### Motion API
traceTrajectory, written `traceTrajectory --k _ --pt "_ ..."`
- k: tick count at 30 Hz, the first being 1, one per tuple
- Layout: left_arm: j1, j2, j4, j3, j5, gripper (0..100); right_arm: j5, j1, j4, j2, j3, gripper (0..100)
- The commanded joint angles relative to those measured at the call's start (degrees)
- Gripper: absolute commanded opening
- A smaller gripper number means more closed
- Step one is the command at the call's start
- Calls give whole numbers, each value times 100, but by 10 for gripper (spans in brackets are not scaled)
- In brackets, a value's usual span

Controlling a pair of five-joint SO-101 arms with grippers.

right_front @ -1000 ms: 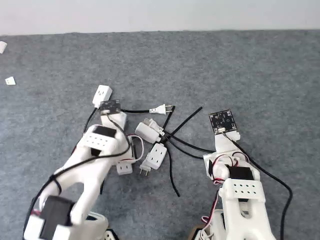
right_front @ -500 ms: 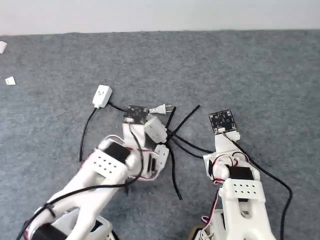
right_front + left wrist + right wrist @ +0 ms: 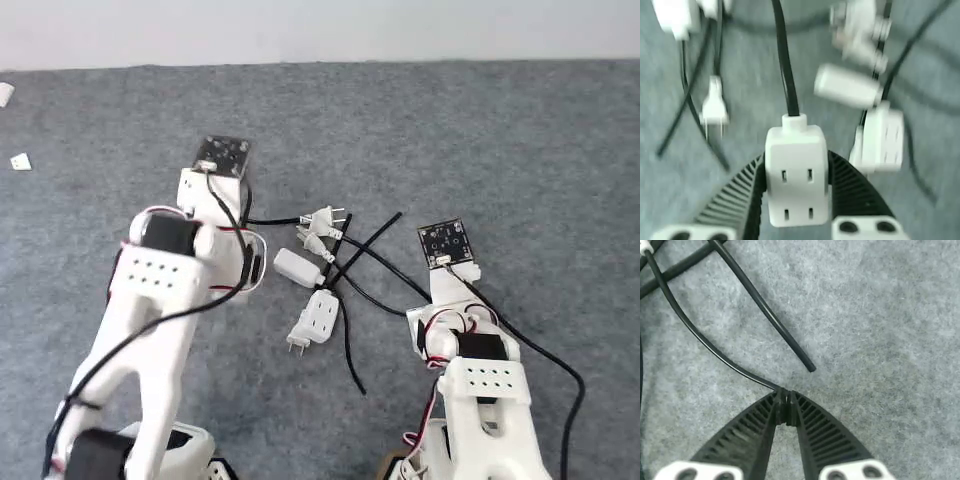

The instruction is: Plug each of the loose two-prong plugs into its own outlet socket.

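Left pincer (image 3: pixel 796 159) first: I have it clamped on a white outlet block (image 3: pixel 797 175). My ribbed black fingers (image 3: pixel 742 192) hug both flanks, the slotted face looks up at me, and its black cord (image 3: pixel 785 65) runs straight out ahead of the tips. Just past the block, off to one side, a loose two-prong plug (image 3: pixel 714 107) lies on the grey mat (image 3: pixel 755 100), prongs pointing back toward the pincer. On the other side, close by, sits a second outlet block (image 3: pixel 882 140), and just beyond that a rounded white adapter (image 3: pixel 847 89). Farther out, blurred, two more plugs (image 3: pixel 860 25) bunch together among crossing cords.

Over to my right pincer (image 3: pixel 786 407): it's pressed tight together, tips low over the mat. A thin black cord (image 3: pixel 690 332) curves right up to the tips, and whether it's nipped there I can't tell. Just ahead, a thicker black cord (image 3: pixel 765 315) ends on the mat, clear of the tips.

From above, the blocks and plugs lie between my left arm (image 3: pixel 160 280) and right arm (image 3: pixel 480 380).
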Motion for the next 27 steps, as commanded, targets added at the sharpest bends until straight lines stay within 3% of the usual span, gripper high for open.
traceTrajectory --k 1,6,13,16,23,27 --pt "-26 316 448 -347 -176 13 79 75 -101 -75 -44 9" --pt "431 70 141 541 70 13 79 75 -101 -75 -44 9" --pt "1222 -1222 -1679 2510 1662 13 79 75 -101 -75 -44 9" --pt "1064 -1530 -2189 2932 1714 13 79 75 -101 -75 -44 9" --pt "536 -888 -2277 3002 1688 15 79 66 -110 -92 0 9" --pt "545 -264 -2673 3002 1231 15 79 66 -110 -92 0 9"
